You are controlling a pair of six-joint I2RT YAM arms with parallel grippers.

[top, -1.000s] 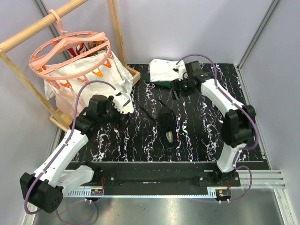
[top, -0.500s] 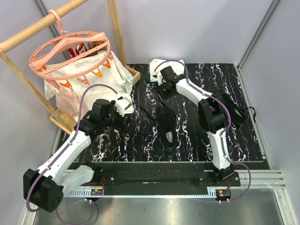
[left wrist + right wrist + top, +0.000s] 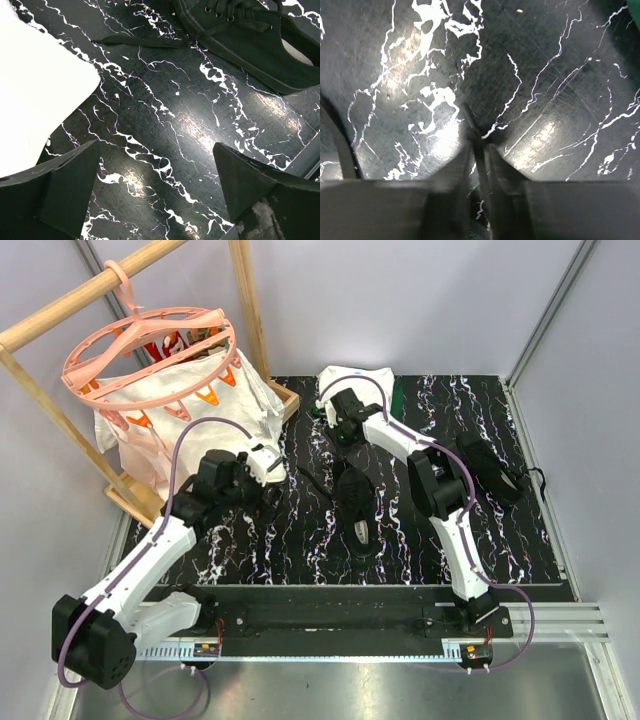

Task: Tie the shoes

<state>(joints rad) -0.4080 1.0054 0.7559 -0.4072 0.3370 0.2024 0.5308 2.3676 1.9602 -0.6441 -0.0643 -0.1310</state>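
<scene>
The sneaker (image 3: 355,502) lies lengthwise near the middle of the tabletop (image 3: 300,540), its pale grey patch at the near end, and it has not shifted over the last second. One lace (image 3: 140,42) trails flat across the marbled surface to the sneaker's left. What has changed is the right arm: a second ago its wrist hung off to the right beside the folded clothes (image 3: 365,380). It has since swung left and folded in at the elbow, so the right pincer (image 3: 340,437) now sits low over the tabletop just beyond the sneaker's far end. Its fingers have drawn in from wide to a narrow slit. In the wrist view a thin black strand of lace (image 3: 476,140) runs straight into that slit between the two blurred fingers (image 3: 505,200). Whether they already pinch it or only flank it cannot be told. The left arm has barely moved. The left pincer (image 3: 155,192) stands fully apart above bare tabletop left of the sneaker, holding nothing. A white cloth (image 3: 35,75) lies just beyond its left finger.
</scene>
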